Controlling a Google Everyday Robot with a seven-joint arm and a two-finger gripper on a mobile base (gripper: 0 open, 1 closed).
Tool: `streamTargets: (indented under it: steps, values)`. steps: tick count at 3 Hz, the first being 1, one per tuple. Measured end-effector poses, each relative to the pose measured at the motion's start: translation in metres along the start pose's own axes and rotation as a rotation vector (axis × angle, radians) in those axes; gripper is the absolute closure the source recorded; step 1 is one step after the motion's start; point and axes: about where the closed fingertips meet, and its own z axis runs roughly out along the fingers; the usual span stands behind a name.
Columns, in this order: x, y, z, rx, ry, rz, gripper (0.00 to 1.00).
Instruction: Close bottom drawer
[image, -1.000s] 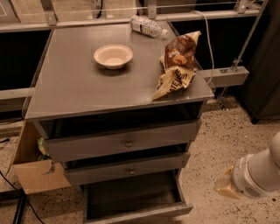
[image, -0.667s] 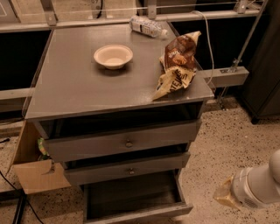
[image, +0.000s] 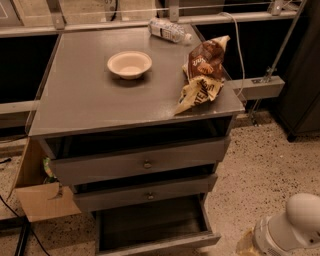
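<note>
Item: grey metal cabinet (image: 100, 100), three drawers, seen from above and in front.

- Bottom drawer (image: 150, 224): lowest of the three. It was found pulled out well past the two fronts above it, with its dark inside exposed and its front panel running along the lower edge of the view.
- Middle drawer (image: 145, 192) and top drawer (image: 142, 162): each was found slightly forward of the cabinet body, with a dark gap above it. A small round knob was noted at the centre of each front.
- Cabinet top: a pale bowl (image: 129, 64) was set upright near the middle. A brown and yellow snack bag (image: 202, 75) was laid at the right edge, one corner just short of the front edge. A plastic bottle (image: 169, 30) was laid on its side at the back edge.
- Beside the cabinet, left: an open cardboard box (image: 45, 200) was stood on the floor, touching the cabinet's side.
- Floor (image: 260, 165): speckled, pale.
- Gripper (image: 250, 244): at the end of the white arm (image: 295, 227), it was placed low in the bottom right corner. It was over the floor, to the right of the bottom drawer and apart from it. It was shut; whether it was holding anything could not be told.
</note>
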Motion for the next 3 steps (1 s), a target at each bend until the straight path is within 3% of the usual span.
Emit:
streamTargets:
  steps: [1, 3]
  values:
    - [0.007, 0.004, 0.016, -0.035, 0.001, 0.002, 1.0]
    - [0.014, 0.0, 0.028, -0.031, -0.014, -0.007, 1.0]
